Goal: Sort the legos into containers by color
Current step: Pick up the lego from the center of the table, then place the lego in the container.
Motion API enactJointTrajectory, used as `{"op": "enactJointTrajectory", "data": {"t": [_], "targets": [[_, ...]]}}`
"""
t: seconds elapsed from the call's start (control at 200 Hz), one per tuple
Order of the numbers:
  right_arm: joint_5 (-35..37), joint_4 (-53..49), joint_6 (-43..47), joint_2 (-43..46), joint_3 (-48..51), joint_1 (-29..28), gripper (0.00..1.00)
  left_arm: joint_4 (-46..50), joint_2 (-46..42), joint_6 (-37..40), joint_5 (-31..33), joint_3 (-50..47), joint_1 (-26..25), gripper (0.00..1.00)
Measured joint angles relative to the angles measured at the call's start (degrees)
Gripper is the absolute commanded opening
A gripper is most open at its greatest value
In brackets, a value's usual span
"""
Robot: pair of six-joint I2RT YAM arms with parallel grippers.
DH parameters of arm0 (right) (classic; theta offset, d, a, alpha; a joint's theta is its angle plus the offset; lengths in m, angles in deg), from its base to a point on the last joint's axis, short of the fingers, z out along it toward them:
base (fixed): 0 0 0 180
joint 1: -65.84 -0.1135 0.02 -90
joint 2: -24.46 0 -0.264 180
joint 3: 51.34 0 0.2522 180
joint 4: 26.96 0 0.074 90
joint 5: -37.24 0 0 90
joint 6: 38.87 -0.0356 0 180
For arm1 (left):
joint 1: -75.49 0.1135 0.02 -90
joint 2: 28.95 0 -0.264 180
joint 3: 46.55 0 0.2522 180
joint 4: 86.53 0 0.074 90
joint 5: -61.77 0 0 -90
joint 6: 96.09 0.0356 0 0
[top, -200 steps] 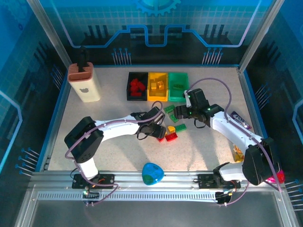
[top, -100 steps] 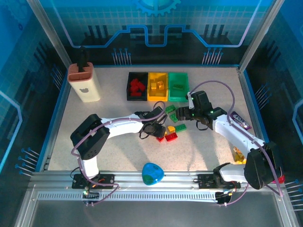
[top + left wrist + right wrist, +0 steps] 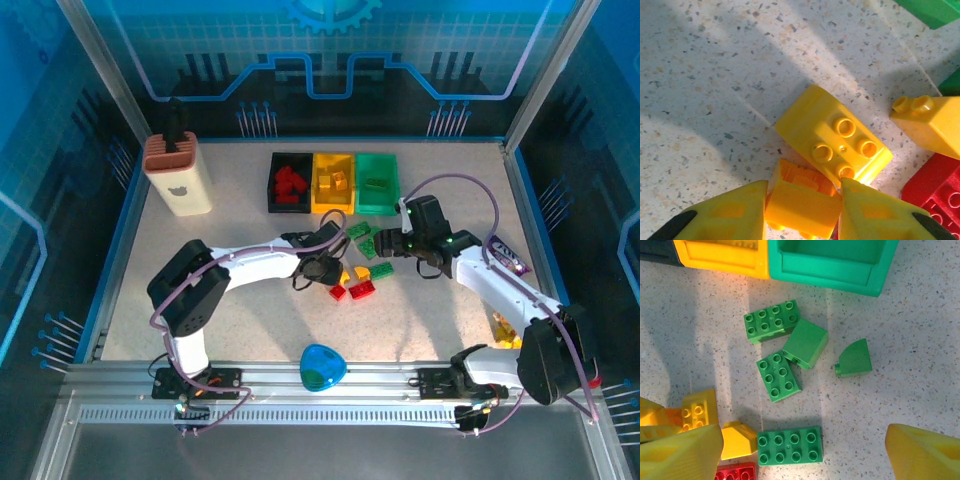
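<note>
The left end effector (image 3: pixel 802 192) is closed on a small yellow brick (image 3: pixel 802 210), which sits squeezed between its two yellow fingers (image 3: pixel 735 215) with its hollow side tipped toward the wrist camera. It is low over the speckled table (image 3: pixel 240 320), on the near side of the green bin (image 3: pixel 377 208) and off to that bin's left. Right beside the held piece lies a second yellow brick (image 3: pixel 832 137), studs up and touching it. A yellow sloped brick (image 3: pixel 930 125) and a red brick (image 3: pixel 935 195) lie close by.

The right end effector (image 3: pixel 804 432) is open, its fingers spread wide with nothing between them. It hangs just to the near side of the green bin, above a cluster of loose green pieces. Nearest that bin is an eight-stud green brick (image 3: pixel 772 321), and a smooth green block (image 3: pixel 806 343) touches it. A six-stud green brick (image 3: pixel 779 377) lies against the block, and a quarter-round green piece (image 3: pixel 854 358) lies apart to the right. Another eight-stud green brick (image 3: pixel 790 444) lies farthest from the bin.

The yellow bin (image 3: pixel 333 207) is joined to the green bin's left side and the black bin (image 3: pixel 272 185) comes next in the row. Red bricks (image 3: pixel 290 182) lie in the black one, and yellow bricks (image 3: pixel 335 180) lie in the yellow one.
</note>
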Motion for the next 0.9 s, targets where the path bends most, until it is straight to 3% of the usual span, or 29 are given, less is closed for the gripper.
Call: {"op": "enactJointTrajectory", "data": {"t": [0.275, 0.5, 0.68, 0.901], "targets": [[0.0, 0.2, -0.2, 0.3, 1.3, 0.1, 0.85, 0.8, -4.3, 0.0, -0.3, -0.1, 2.8, 0.27], [0.0, 0.2, -0.2, 0.4, 1.8, 0.3, 0.85, 1.2, -6.6, 0.2, -1.9, 2.1, 8.4, 0.28], [-0.2, 0.3, -0.7, 1.6, 2.8, 0.3, 0.84, 2.3, -4.5, 1.4, -2.0, 11.0, 12.1, 0.27], [-0.6, 0.2, -1.3, 3.5, 5.0, 0.3, 0.84, 3.8, 4.3, 3.0, -3.0, 25.2, 15.0, 0.27]]}}
